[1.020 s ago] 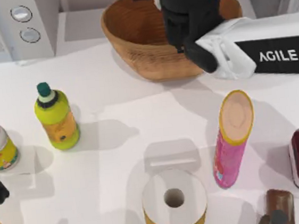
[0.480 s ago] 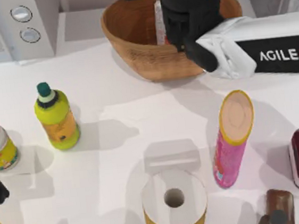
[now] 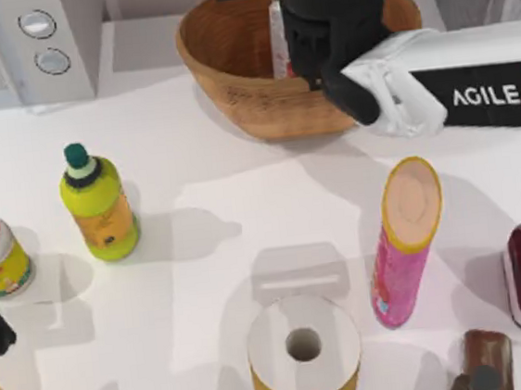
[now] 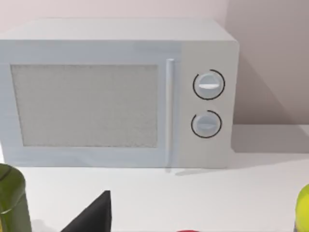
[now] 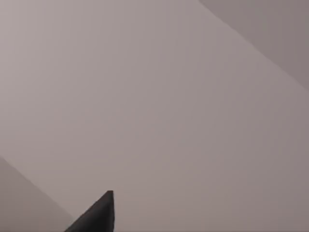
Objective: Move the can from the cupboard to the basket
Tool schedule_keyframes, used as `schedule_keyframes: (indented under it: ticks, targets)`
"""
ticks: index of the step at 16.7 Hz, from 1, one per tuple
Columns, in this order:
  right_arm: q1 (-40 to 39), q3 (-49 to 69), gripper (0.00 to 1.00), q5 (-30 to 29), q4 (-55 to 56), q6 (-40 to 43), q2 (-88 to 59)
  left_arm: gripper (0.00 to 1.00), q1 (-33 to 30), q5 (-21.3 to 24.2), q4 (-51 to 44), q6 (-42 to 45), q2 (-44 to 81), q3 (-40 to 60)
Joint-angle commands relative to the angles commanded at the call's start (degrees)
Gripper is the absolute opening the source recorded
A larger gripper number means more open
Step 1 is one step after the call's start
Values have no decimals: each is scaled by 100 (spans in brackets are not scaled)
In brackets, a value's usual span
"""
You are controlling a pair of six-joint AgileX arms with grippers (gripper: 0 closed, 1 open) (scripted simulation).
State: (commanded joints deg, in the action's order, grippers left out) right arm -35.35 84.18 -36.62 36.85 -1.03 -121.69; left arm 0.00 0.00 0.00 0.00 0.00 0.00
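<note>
**Three cameras, one shared corner**

The top view looks down on the table from above. The left wrist view faces the microwave level and close; both share it. The right wrist view faces a plain wall.

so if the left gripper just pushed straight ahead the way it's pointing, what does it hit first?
Most likely the microwave: the left wrist view faces its door squarely, with bare table before it. Depth is unclear.

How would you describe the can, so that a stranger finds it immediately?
Find the brown wicker basket at the table's far edge. Inside it, beside the right gripper, stands the can: small, silver, red-and-white label, unlike the taller pink tube.
</note>
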Motion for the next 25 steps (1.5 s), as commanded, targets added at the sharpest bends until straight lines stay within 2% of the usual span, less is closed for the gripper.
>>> schedule_keyframes:
  ticks: [19, 25]
  targets:
    - [-10, -2, 100, 0, 0, 0, -1, 100, 0, 0, 0, 0, 0, 0]
    - [353, -856, 100, 413, -365, 6, 1251, 100, 0, 0, 0, 0, 0, 0]
